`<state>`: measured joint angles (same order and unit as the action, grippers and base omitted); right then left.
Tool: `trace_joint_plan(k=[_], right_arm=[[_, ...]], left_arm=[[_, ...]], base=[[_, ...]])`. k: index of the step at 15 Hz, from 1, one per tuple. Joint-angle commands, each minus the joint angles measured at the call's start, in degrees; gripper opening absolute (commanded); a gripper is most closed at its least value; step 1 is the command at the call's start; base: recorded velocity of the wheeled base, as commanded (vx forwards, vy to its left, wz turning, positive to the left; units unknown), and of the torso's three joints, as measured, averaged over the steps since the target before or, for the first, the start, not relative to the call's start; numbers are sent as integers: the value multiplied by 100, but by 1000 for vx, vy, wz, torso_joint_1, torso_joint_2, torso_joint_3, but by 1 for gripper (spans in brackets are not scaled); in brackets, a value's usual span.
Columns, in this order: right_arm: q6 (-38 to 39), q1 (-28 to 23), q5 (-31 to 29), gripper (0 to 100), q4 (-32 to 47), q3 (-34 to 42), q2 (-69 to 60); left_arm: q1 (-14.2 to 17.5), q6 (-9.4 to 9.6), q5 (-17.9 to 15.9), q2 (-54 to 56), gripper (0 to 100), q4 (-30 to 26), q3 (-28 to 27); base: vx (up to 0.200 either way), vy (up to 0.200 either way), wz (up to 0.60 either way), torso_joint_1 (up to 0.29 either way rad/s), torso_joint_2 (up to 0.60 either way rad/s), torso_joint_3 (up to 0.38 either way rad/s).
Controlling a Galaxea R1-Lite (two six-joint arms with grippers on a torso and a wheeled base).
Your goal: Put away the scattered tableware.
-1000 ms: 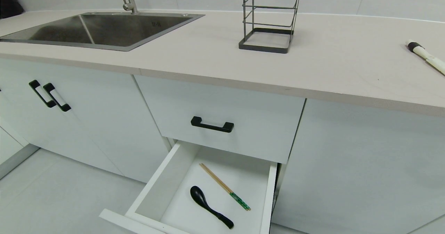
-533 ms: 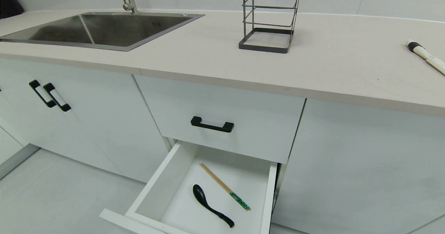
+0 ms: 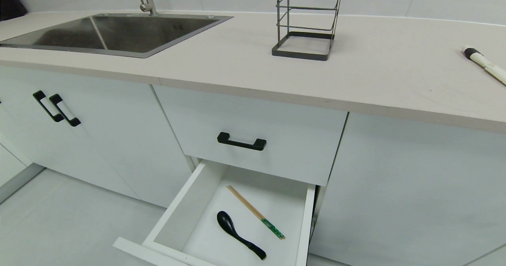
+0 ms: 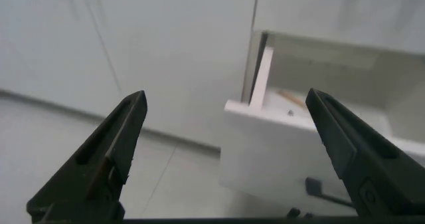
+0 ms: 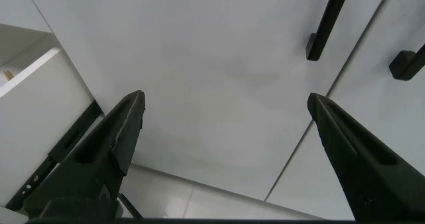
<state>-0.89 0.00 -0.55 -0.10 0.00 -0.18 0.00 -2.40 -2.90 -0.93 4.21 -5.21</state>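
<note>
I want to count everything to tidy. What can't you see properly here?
Open drawer: head view, front cut off by the bottom edge, back hidden under the closed drawer above.
White stick with a black band: head view, cut off by the right edge.
Faucet and wire rack: head view, tops cut off by the top edge.
Chopsticks: left wrist view, blurred, mostly behind the drawer wall.

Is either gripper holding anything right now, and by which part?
Nothing is held: the left gripper and the right gripper are both open and empty.
</note>
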Motion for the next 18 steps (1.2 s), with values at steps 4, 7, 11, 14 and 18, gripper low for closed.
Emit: trace_joint_plan(k=[4,7,11,14,18], right_arm=[[1,0,2,100,10,0,18],[1,0,2,100,10,0,18],[-8,0,2,100,10,0,18],[-8,0,2,100,10,0,18],[1,0,2,100,10,0,18]], left_arm=[[-255,73,-1731,-2052,100,-1616,-1053],[-694,100,-1784,-3238,100,-1818,-868],[-773,302,-1679,-4785,100,-2020,-833],[-791,987,-1362,-5664,100,-2020,-771],[-1081,1392,-949,-6464,100,-1677,-895]], base=[[0,0,0,0,0,0],[0,0,0,0,0,0],[0,0,0,0,0,0],[0,0,0,0,0,0],[0,0,0,0,0,0]])
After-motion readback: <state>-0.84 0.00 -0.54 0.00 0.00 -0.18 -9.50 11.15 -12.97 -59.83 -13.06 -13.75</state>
